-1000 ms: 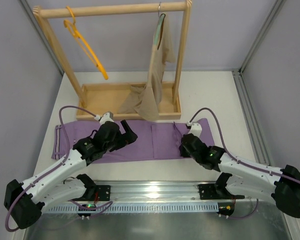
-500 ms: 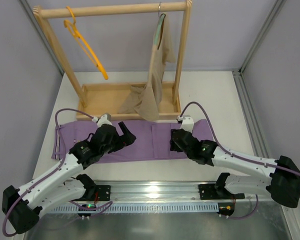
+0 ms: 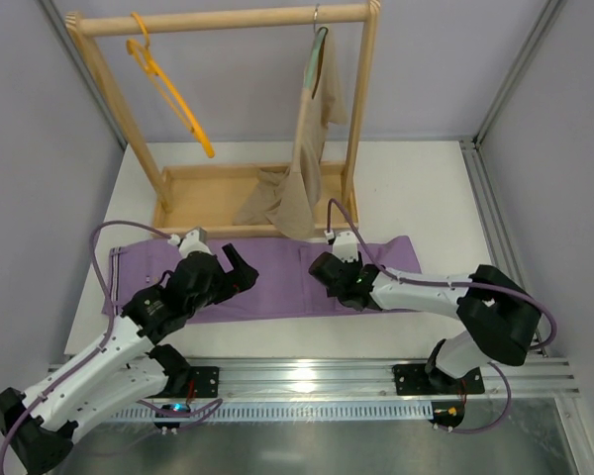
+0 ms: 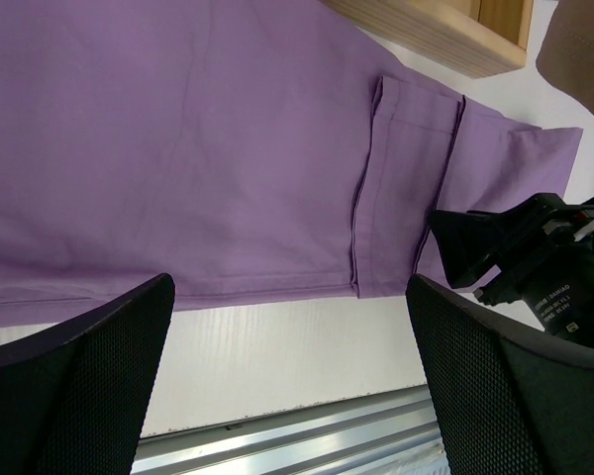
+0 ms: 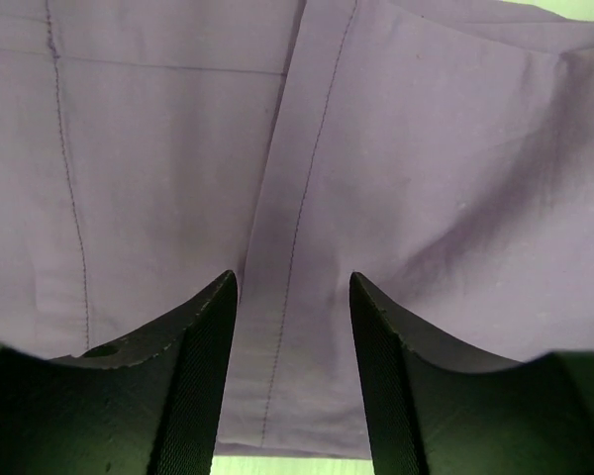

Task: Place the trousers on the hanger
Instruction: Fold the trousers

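The lilac trousers [image 3: 277, 282] lie flat across the table in front of the rack. The orange hanger [image 3: 168, 94] hangs empty at the left end of the rack's top bar. My left gripper [image 3: 240, 269] hovers over the left half of the trousers, open wide with nothing between its fingers [image 4: 79, 376]; below it are the trousers' near edge [image 4: 178, 148] and bare table. My right gripper [image 3: 322, 267] sits low over the right part of the trousers. It is open, and its fingertips [image 5: 203, 346] straddle a stitched seam [image 5: 297, 218] without pinching the cloth.
A wooden rack [image 3: 228, 18] with a tray base [image 3: 188, 223] stands behind the trousers. A beige garment [image 3: 307, 168] on a grey-green hanger droops into the tray. An aluminium rail [image 3: 307, 376] runs along the near edge. Grey walls close in on both sides.
The right gripper has opened and slid a little left along the trousers. The left arm has drawn back slightly to the left, still open.
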{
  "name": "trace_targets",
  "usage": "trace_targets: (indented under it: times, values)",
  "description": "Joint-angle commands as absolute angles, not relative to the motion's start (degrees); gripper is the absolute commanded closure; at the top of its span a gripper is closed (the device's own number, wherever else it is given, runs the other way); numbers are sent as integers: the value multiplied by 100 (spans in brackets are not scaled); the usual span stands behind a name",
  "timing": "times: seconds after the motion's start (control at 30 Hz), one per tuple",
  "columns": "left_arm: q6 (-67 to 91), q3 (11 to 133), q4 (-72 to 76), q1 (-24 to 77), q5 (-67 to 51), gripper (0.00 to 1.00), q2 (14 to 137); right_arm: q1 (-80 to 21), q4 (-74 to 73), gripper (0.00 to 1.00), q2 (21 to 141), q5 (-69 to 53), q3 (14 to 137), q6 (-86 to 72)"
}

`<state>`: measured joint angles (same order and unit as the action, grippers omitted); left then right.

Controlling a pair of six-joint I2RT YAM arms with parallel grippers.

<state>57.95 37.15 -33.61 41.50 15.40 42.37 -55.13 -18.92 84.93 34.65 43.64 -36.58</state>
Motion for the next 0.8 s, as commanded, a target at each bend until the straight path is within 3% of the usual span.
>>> trace_targets:
  times: [0.0, 0.27, 0.47, 0.77]
  values:
    - [5713, 3832, -3568, 4122, 1810, 0, 4026, -5511, -1696, 48, 8726, 3850, 4684, -3753]
    - [5766, 3709, -3639, 4113, 1828, 0, 3841, -5511, -1608, 64, 9079, 3876, 4764, -3911]
    - [5810, 3569, -3560, 4113, 1811, 0, 3762, -5511, -1959, 89, 8974, 4113, 4965, -3920]
    - [5836, 3463, -3296, 4113, 1714, 0, 3964, -5686, -2672, 96, 8578, 4131, 5405, -3876]
